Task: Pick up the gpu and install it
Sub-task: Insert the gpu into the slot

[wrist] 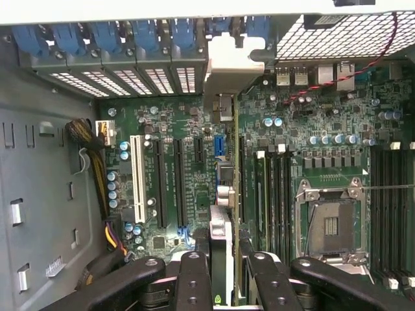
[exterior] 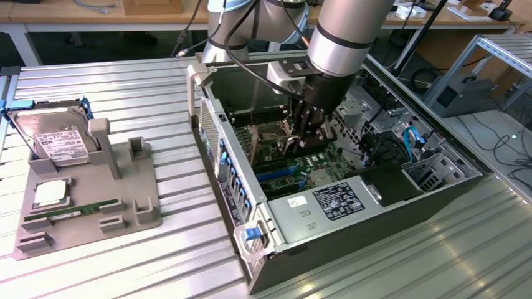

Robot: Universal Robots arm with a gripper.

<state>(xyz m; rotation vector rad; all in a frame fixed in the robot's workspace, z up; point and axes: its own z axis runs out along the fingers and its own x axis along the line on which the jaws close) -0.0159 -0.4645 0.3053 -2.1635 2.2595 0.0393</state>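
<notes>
One robot arm reaches down into an open computer case point(exterior: 249, 205) that lies on its side on a metal table point(exterior: 124, 81). Its gripper point(exterior: 303, 134) is low inside the case, just above the green board point(wrist: 162, 129). The gripper's black fingers point(wrist: 194, 278) are closed on the gpu point(wrist: 224, 194), holding it on its thin edge. In the wrist view the gpu stands straight up between the fingers, with its silver end bracket point(wrist: 224, 65) near the back wall of the case.

Lots of things crowd around it. Long black slots point(wrist: 178, 184) and a white slot point(wrist: 137, 178) sit on one side of the card. Rows of memory slots point(wrist: 275, 194) and the square chip socket point(wrist: 331, 220) sit on the other side. Blue clips point(wrist: 104, 39) line the back wall. A bunch of yellow and black wires point(wrist: 97, 175) hangs near the case wall.

Outside the case, on the exterior view's left, a grey holder point(exterior: 91, 205) sits on the table. It keeps a hard drive point(exterior: 58, 143) standing up and a thin green RAM stick point(exterior: 71, 210) on its long edge.
</notes>
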